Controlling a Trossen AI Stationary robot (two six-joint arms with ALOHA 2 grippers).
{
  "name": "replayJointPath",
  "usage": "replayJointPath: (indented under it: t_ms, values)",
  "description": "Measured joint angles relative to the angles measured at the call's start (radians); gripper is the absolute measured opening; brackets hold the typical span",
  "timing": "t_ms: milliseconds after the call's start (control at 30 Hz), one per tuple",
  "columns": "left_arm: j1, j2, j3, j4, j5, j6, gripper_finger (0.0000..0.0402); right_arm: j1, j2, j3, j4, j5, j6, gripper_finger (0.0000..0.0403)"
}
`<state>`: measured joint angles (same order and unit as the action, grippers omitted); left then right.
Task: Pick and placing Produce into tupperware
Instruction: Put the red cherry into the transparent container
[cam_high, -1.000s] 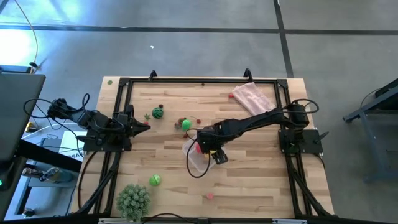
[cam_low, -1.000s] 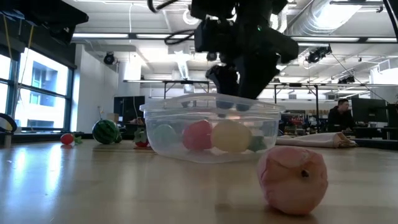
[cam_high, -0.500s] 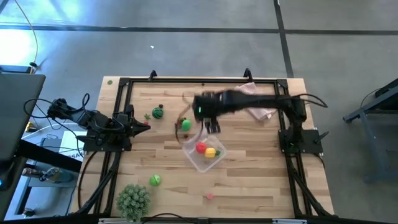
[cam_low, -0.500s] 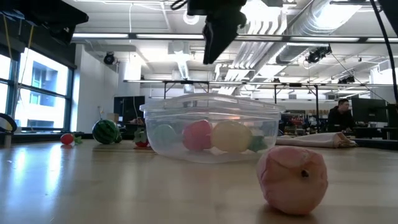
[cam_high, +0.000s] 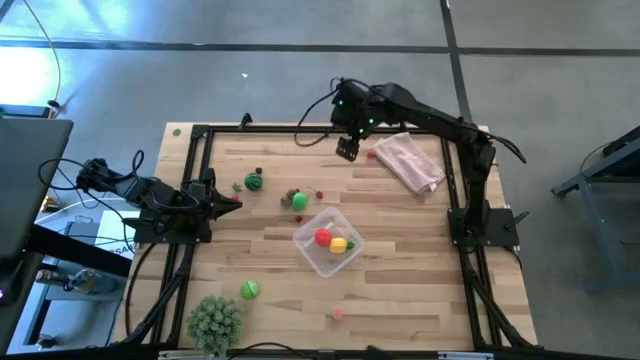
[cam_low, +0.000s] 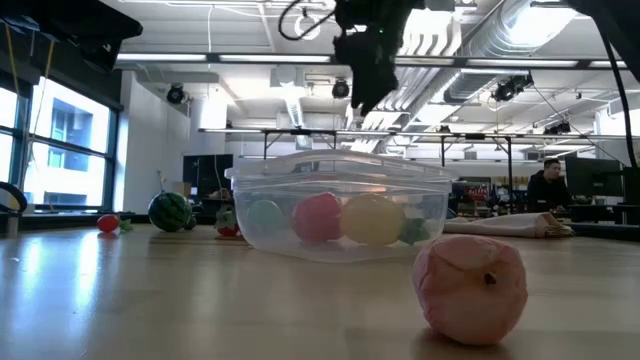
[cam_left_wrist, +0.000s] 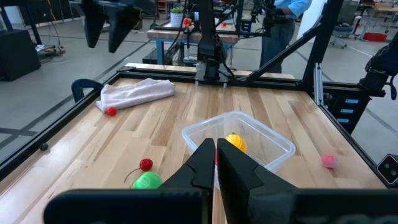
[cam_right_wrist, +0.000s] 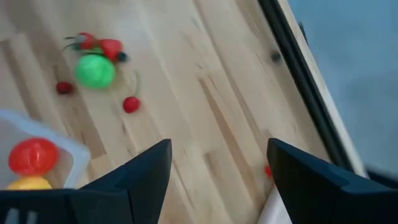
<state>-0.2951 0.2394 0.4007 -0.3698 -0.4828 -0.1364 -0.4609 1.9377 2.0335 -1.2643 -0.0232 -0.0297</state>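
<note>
The clear tupperware stands mid-table and holds a red and a yellow piece of produce. Loose produce lies on the wood: a green ball with small red bits, a dark-striped green one, a green one, a pink one and a red one. My right gripper hangs open and bare high over the far edge, pointing steeply down. My left gripper waits shut at the left edge.
A pink cloth lies at the far right. A spiky pale-green ball plant stands at the near left corner. A black frame runs round the table's edges. Bare wood lies right of the tupperware.
My right gripper has risen from just over the tupperware and swung toward the table's far edge, rolling its wrist as it went. It has stayed open with nothing between its fingers. The tupperware and the produce in it have kept their place.
</note>
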Motion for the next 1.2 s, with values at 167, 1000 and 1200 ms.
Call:
replayJointPath:
  t_ms: [167,1000,1200]
  values:
    - [0.000,0.000,0.000,0.000,0.000,0.000,0.0008,-0.070,0.000,-0.001,-0.121,0.060,0.218,0.0256]
    - [0.000,0.000,0.000,0.000,0.000,0.000,0.0008,-0.233,0.001,-0.607,0.460,-0.040,0.451,0.0256]
    - [0.000,0.000,0.000,0.000,0.000,0.000,0.0008,-0.231,0.001,-0.610,0.469,-0.031,0.422,0.0256]
